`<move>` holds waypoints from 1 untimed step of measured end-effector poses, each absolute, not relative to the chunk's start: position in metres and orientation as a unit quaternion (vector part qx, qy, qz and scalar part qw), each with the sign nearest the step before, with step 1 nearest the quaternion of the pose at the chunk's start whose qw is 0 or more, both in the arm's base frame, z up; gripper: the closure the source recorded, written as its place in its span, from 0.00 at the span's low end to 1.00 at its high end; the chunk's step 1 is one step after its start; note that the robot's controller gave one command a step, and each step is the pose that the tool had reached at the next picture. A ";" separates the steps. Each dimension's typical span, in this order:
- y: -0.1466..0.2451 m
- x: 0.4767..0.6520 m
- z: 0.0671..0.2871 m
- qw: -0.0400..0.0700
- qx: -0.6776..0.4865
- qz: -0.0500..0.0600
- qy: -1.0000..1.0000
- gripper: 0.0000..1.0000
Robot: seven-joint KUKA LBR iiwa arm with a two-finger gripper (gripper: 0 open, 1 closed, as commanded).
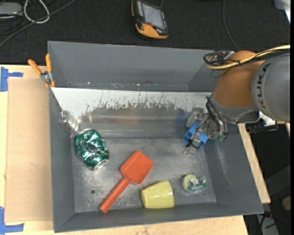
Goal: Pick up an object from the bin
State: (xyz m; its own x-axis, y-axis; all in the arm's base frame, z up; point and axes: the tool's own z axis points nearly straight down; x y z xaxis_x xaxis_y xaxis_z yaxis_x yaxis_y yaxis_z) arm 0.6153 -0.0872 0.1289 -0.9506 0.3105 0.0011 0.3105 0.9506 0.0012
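Gripper (198, 133), blue-tipped, is hanging low at the 3 o'clock side of the grey metal bin (137, 72), over bare floor. Whether it is spread or closed cannot be told from this angle.

Nearest object: a small pale-green ring, perhaps a tape roll (194, 183), is lying toward 6 o'clock from the gripper, near but apart. A yellow plastic cup (158, 195) is lying on its side at the ring's 9 o'clock, with an orange plastic scoop (130, 177) just beside it. A crumpled green metal can (91, 148) is sitting well apart, at the bin's 9 o'clock.

Judgement: the approach is not yet settling on any one object. Doing it well likely means centring over one thing before descending and straddling its narrow width. The ring is lying close to the sloping front wall, so clearance there is calling for care.
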 end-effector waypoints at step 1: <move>-0.127 0.619 0.161 -0.004 -0.077 0.000 -0.997 0.00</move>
